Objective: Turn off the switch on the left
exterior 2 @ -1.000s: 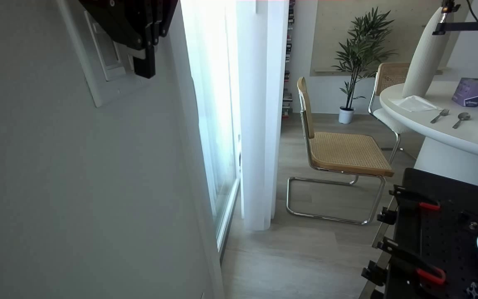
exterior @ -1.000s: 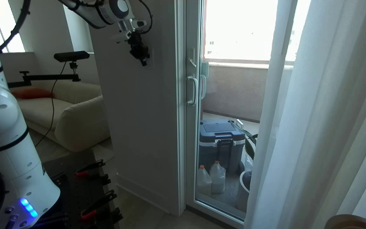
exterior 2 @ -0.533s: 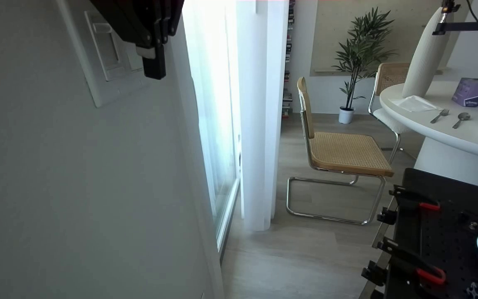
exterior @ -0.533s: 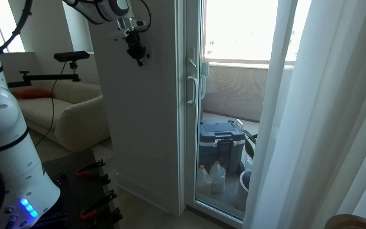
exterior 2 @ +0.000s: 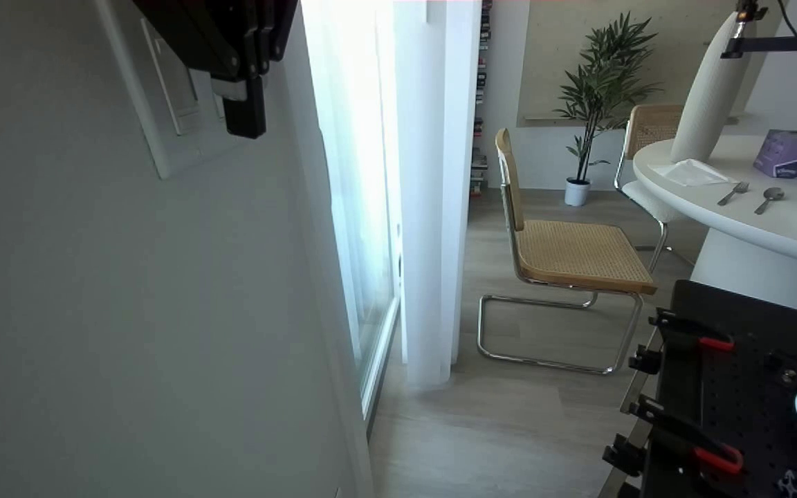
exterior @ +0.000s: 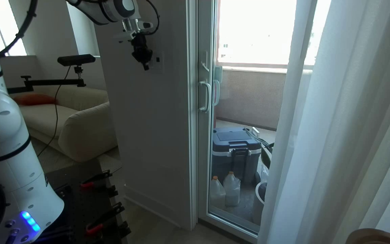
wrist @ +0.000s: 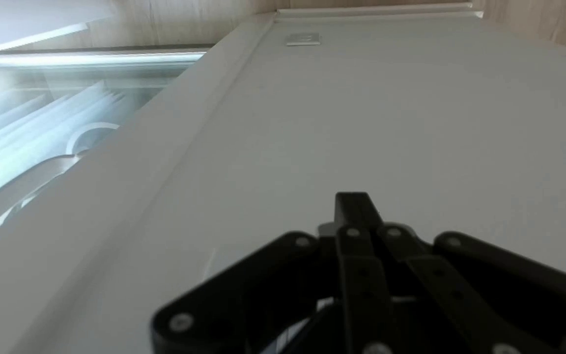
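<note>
A pale wall plate [exterior: 160, 65] is partly uncovered beside my gripper [exterior: 146, 67] in an exterior view, with a small dark square on it. From along the wall, the framed left switch [exterior 2: 176, 88] shows on the plate [exterior 2: 178, 146]; its upper part and the plate's right side are hidden behind my gripper [exterior 2: 245, 124]. The black fingertips stand in front of the plate; whether they touch it I cannot tell. In the wrist view my gripper [wrist: 355, 209] is shut, fingers together with nothing between them, and only a faint plate edge [wrist: 209, 263] shows beside it.
A glass door with a white handle [exterior: 206, 96] stands right of the wall, beside a white curtain [exterior: 317, 135]. A small plate [wrist: 303, 39] sits low on the same wall. A chair [exterior 2: 578, 256] and a round table [exterior 2: 751, 207] stand across the room.
In an exterior view the gripper has drifted left, uncovering part of the plate. Seen along the wall, it shifted right, then back left and slightly lower, covering more of the switch again. It stayed shut.
</note>
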`<state>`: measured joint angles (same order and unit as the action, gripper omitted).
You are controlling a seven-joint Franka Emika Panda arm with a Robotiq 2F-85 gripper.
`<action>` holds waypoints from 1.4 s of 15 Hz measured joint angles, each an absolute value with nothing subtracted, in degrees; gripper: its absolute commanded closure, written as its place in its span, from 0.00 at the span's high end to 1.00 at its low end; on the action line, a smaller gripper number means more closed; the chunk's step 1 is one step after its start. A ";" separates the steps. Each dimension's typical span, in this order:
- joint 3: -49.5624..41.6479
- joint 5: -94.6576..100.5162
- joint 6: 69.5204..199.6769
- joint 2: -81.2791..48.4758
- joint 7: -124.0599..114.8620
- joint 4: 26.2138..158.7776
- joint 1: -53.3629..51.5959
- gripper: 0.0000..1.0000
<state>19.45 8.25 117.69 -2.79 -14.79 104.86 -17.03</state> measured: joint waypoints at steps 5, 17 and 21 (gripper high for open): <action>19.47 8.65 119.70 -2.82 -14.83 104.87 -17.96 0.00; 19.40 12.99 122.99 -3.08 -15.44 105.06 -18.13 0.00; 19.40 13.28 123.12 -3.11 -15.55 105.11 -18.14 0.00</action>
